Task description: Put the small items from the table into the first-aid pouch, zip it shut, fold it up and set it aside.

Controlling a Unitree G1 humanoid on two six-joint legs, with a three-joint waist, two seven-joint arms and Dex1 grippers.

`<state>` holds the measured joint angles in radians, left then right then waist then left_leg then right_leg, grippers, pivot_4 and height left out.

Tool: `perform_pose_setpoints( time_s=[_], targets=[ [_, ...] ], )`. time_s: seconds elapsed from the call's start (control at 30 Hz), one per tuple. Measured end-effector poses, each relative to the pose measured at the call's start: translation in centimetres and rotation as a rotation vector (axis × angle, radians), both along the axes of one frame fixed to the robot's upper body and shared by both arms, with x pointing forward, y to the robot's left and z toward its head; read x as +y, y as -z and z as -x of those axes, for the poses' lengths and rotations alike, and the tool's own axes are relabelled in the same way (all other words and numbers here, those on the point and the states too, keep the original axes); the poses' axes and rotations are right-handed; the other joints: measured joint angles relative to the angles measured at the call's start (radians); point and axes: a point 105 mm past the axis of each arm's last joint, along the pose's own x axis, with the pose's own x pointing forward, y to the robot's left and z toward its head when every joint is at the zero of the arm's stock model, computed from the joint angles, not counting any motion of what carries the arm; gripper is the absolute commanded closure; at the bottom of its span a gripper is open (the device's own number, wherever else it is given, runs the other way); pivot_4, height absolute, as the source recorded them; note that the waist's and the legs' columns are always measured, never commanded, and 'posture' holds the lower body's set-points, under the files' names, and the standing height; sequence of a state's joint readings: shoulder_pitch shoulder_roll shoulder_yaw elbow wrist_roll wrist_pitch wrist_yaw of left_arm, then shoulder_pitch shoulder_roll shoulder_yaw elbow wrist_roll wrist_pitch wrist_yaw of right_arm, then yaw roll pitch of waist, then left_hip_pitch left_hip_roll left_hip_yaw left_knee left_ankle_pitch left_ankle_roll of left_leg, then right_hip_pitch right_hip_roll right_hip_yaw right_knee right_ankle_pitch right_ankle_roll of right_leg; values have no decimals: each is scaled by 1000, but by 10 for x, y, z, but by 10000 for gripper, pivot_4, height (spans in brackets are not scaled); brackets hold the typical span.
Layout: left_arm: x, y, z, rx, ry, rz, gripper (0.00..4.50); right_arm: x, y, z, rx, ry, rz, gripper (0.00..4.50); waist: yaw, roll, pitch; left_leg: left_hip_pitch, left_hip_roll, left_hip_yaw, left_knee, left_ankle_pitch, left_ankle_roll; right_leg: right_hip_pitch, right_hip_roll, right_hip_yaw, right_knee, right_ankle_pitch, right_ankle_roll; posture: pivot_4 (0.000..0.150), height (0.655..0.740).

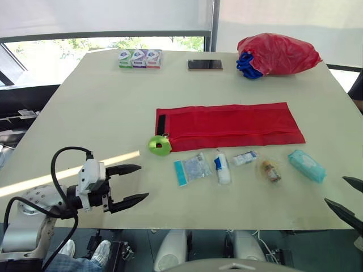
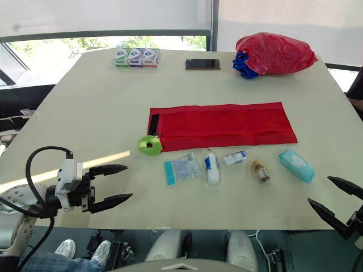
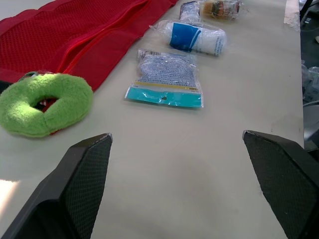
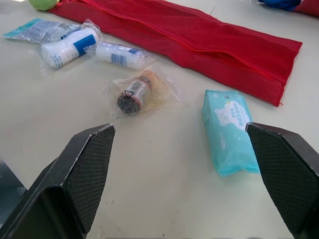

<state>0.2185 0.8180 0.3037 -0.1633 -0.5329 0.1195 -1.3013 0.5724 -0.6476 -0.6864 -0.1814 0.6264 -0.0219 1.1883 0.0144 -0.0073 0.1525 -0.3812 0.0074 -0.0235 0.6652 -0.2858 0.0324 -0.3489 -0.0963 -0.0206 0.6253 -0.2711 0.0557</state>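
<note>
While the red first-aid pouch point(image 1: 229, 126) lies flat and unfolded in the middle of the tabletop point(image 1: 85, 113), the small items lie in a row just beside its near long edge, all outside of it. From the robot's left to its right these are: a clear sachet with a teal strip point(image 1: 193, 168), a white roll with a blue label point(image 1: 222, 168), a small white packet point(image 1: 244, 158), a small brown bottle in clear wrap point(image 1: 270, 170) and a light-blue tissue pack point(image 1: 306, 165). A green fluffy ring point(image 1: 160, 145) lies at the left near corner of the pouch and touches it.

The left gripper point(image 1: 143, 182) hangs over the near left part of the tabletop, pointing toward the ring and the sachet, with its fingers point(image 3: 87, 174) spread wide and nothing between them. The right gripper point(image 2: 319, 189) is at the near right edge, close to the tissue pack but apart from it, and its fingers point(image 4: 84, 164) are also spread wide and empty.

At the far edge stand three small boxes point(image 1: 140, 58), then a phone point(image 1: 205, 64), then a red plastic bag point(image 1: 278, 54) with blue handles.
</note>
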Motion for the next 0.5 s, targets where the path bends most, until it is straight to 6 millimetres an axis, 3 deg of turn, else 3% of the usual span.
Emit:
perform_pose_setpoints(
  time_s=[0.5],
  targets=[
    [-1,7,-5,17,-11,-7,434,-4,3,2,-3,7,14,0,0,1,0,0,0,1,-2,0,0,-1,-2,0,-1,0,-1,1500,7400]
  ],
)
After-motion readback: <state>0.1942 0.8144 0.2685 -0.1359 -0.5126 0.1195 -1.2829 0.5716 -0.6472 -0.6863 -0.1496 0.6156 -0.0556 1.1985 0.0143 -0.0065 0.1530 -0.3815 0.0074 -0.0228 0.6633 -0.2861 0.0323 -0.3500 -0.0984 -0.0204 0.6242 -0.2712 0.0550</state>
